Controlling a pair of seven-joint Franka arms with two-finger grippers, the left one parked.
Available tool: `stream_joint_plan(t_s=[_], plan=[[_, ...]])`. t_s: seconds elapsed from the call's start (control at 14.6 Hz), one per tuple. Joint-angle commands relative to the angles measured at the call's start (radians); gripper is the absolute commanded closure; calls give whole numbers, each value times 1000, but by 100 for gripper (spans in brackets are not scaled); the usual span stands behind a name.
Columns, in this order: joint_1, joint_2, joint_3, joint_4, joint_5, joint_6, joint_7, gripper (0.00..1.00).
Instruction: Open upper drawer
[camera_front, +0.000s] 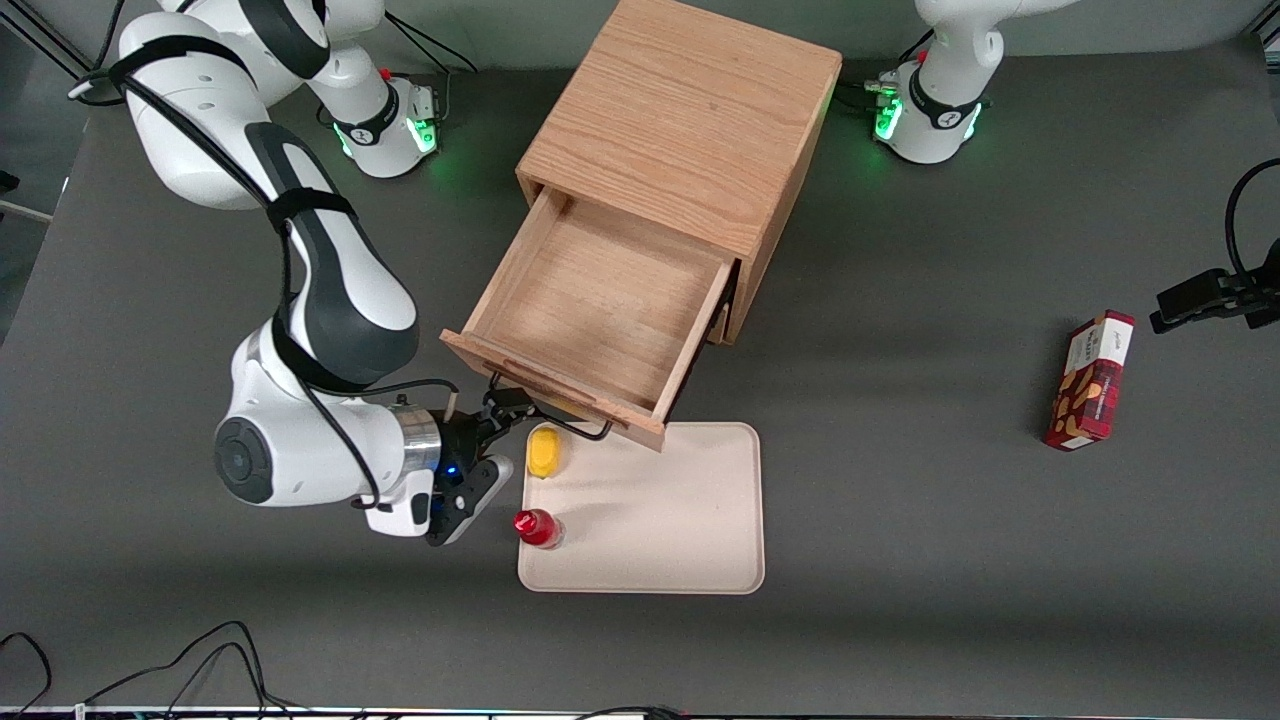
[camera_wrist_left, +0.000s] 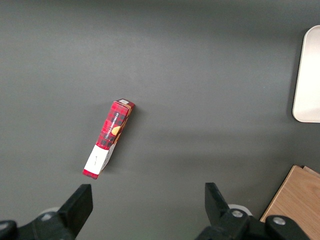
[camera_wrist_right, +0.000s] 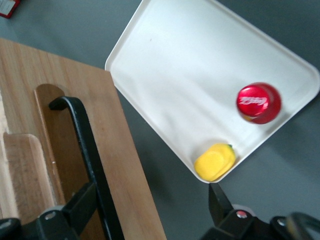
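**Operator:** At the cabinet (camera_front: 690, 130), item one: I log the upper drawer (camera_front: 600, 305) as pulled well out of the cabinet's front, its wooden bottom bare and in full view. Its front panel overhangs the nearest edge of the tray (camera_front: 660, 520).

**Checker:** Handle?

**Operator:** Black wire handle (camera_wrist_right: 87, 150), mounted on the drawer front. From the wrist camera I see it running across a recessed slot in the panel.

**Checker:** Item two, the hand.

**Operator:** I have the gripper (camera_front: 500, 420) at the drawer front, toward the working arm's end of it. Its fingers stand apart. One finger (camera_wrist_right: 80, 205) lies right against the handle bar, the other finger (camera_wrist_right: 220, 202) sits clear of the wood, above the table (camera_front: 900, 600) close to the tray's corner. I cannot tell whether the first finger actually touches the bar.

**Checker:** Tray contents?

**Operator:** Two entries. Yellow item (camera_front: 543, 451), on the tray just beside the drawer front, tucked into the tray's corner. Red bottle (camera_front: 537, 527), upright with a red cap, also on the tray, nearer the front camera than the yellow item.

**Checker:** Anything else on the table?

**Operator:** One red plaid box (camera_front: 1090, 380), lying well apart from the cabinet, toward the parked arm's end of the table.
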Motion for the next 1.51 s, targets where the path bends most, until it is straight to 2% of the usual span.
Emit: stream_joint_plan(t_s=[0.0,0.14,0.21,0.34,0.41,0.55,0.75,0.89,1.03,1.17,1.24,1.44], plan=[[5,-8,-15,38,-14,-14,-20,0],[-1,-59,-24,35,-17,-26,-7,0],[-4,-120,-38,25,-39,-61,9,0],[14,-212,-78,21,-197,-135,74,0],[11,-241,-78,21,-241,-167,88,0],[0,-330,-85,14,-249,-244,120,0],[-4,-479,-98,-15,-269,-284,255,0],[-21,-600,-121,-107,-267,-399,347,0],[-23,-736,-150,-258,-267,-466,412,0],[-23,-862,-187,-421,-263,-461,439,0],[-23,-914,-206,-499,-255,-454,507,0],[-26,-1048,-279,-769,-254,-346,559,0]])
